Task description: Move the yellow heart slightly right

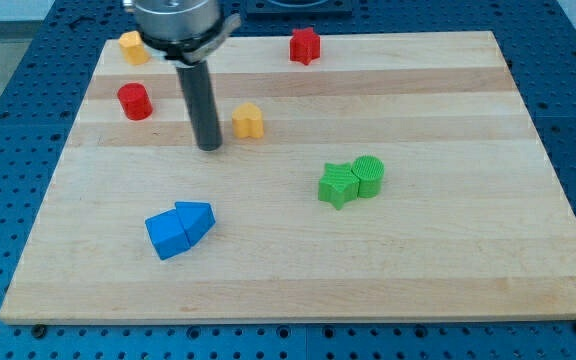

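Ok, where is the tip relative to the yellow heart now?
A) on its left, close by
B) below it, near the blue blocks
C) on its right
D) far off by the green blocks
A: my tip stands just to the view's left of the yellow heart, a small gap between them.

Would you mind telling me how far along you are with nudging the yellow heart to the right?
Done: my tip sits just at the view's left of the yellow heart, on the correct side for a rightward push. In hand: closing the small gap, since they look apart. Left: the push itself.
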Robot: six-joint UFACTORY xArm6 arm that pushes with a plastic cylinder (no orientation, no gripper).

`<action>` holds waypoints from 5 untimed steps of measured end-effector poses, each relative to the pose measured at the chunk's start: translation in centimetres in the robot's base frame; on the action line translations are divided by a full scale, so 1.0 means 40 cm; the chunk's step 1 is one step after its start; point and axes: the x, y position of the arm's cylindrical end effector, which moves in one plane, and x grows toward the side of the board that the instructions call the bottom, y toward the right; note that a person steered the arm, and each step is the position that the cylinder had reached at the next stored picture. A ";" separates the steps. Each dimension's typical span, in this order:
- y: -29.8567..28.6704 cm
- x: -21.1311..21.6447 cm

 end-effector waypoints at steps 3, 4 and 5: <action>0.103 -0.079; 0.161 -0.079; 0.164 -0.079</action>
